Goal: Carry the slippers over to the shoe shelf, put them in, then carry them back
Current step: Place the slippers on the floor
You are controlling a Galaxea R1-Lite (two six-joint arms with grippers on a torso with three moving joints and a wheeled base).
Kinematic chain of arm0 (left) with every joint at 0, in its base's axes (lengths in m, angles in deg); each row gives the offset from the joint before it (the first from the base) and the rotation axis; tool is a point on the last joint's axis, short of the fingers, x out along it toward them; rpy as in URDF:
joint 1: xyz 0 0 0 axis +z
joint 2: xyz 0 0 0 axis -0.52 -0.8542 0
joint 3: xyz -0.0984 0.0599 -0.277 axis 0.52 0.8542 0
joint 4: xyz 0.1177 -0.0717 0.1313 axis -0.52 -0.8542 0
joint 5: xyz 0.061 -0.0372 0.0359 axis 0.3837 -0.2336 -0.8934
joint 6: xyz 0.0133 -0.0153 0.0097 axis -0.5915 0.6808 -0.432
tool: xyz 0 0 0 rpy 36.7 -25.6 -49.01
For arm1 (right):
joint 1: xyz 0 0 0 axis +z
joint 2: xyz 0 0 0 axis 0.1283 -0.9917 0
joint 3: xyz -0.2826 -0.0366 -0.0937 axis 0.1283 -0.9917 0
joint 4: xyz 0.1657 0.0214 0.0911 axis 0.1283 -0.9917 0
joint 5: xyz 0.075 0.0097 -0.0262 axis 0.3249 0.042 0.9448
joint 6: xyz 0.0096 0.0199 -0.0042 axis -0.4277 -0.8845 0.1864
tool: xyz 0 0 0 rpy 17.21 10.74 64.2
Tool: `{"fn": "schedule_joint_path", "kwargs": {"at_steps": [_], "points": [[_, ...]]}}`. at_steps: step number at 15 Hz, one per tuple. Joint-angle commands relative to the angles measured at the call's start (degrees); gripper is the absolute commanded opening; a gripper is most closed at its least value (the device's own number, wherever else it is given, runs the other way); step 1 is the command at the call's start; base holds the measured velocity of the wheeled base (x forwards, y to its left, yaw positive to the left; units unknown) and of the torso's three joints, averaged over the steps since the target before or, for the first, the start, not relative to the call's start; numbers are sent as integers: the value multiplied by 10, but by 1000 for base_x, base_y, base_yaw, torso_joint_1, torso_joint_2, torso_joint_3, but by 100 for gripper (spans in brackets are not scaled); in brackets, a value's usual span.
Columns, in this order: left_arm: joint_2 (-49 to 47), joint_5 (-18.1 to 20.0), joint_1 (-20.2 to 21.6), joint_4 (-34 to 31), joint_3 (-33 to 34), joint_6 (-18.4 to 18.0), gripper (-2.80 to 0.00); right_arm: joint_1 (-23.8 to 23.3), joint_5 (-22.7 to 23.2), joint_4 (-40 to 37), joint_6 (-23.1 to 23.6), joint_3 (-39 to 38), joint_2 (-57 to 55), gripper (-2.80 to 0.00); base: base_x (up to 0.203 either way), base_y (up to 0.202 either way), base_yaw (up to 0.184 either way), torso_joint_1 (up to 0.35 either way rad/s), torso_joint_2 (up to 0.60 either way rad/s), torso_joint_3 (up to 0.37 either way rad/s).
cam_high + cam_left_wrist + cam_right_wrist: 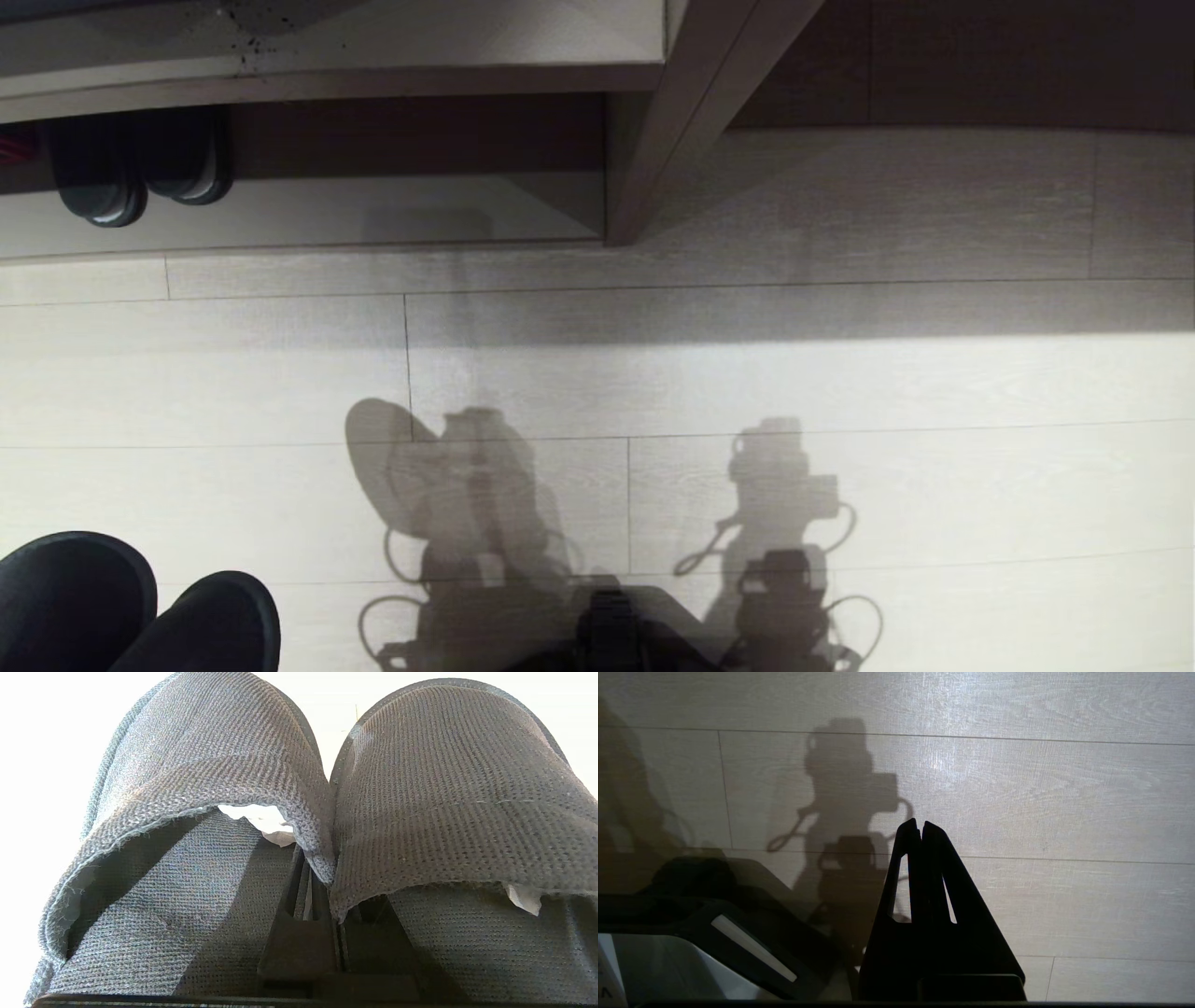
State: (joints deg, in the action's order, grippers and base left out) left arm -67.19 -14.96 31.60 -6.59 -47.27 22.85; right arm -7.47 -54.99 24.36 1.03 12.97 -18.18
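Now left gripper [322, 896] clamped on slippers [448, 793]; right gripper [920, 828] closed, empty, over floor [1064, 788]

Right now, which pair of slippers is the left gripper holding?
The plain charcoal slippers at the head view's lower left, pinched by their inner edges in the left gripper; the other pair, paler-rimmed, sits in the shoe shelf.

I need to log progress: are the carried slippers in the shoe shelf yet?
Out. The slippers hang over the floor, short of the shoe shelf.
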Motion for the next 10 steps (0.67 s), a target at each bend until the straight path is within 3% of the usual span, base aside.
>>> {"fn": "schedule_joint_path", "kwargs": {"at_steps": [1, 10], "points": [[-3, 0, 0, 0, 0, -1, -280, 0, 0, 0, 0, 0, 1, -280, 0, 0, 0, 0, 0, 0], [-3, 0, 0, 0, 0, -1, -280, 1, 0, 0, 0, 0, 1, -280, 0, 0, 0, 0, 0, 0]]}}
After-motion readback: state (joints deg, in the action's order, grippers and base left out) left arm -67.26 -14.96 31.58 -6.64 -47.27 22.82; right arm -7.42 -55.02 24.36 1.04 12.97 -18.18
